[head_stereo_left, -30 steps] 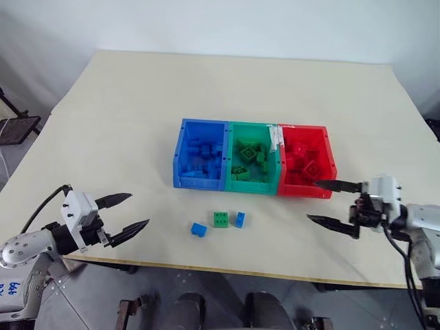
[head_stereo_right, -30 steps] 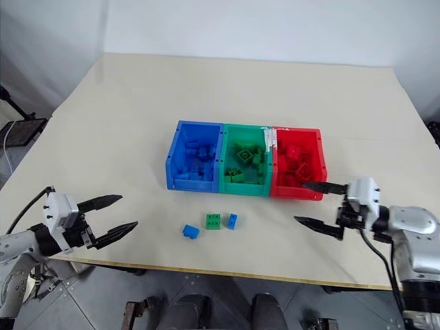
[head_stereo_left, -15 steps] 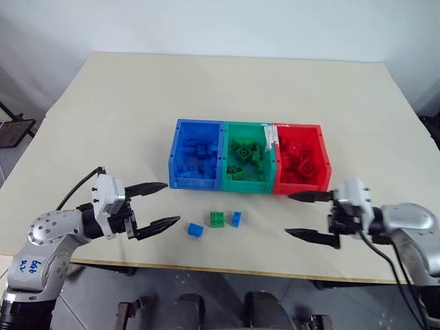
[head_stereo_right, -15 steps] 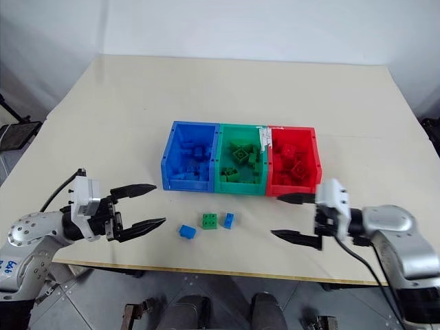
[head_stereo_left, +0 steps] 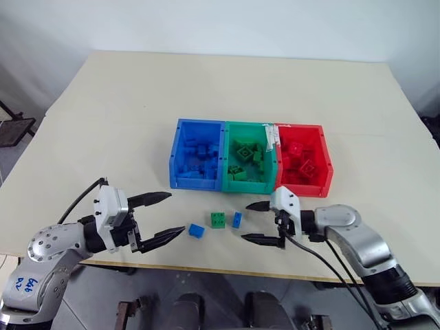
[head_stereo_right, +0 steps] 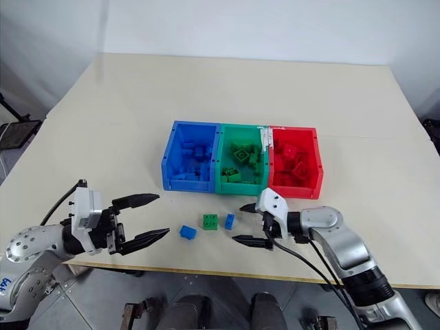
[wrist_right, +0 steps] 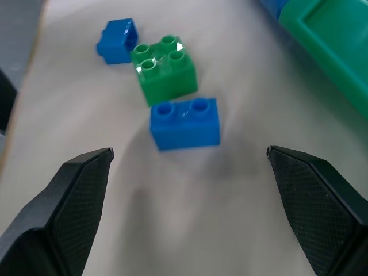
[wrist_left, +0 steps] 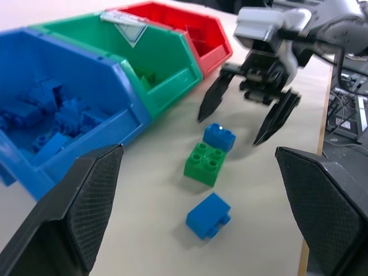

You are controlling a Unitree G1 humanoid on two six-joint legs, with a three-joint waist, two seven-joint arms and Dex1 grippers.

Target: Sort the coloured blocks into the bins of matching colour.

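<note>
Silver arms, black cables, white wrist blocks, black-fingered end effectors

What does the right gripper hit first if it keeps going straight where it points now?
Likely the two-stud blue block, which lies centred ahead of the open right gripper on the table, with the green block just beyond. Depth is uncertain.

A broad cream-coloured rectangular tabletop (head_stereo_left: 206, 96) with a pale wooden edge is set against a plain white wall (head_stereo_left: 220, 24). Grey floor (head_stereo_left: 89, 295) is seen below its near edge. A dark metal stand (head_stereo_left: 14, 127) is partly visible at the far left.
</note>
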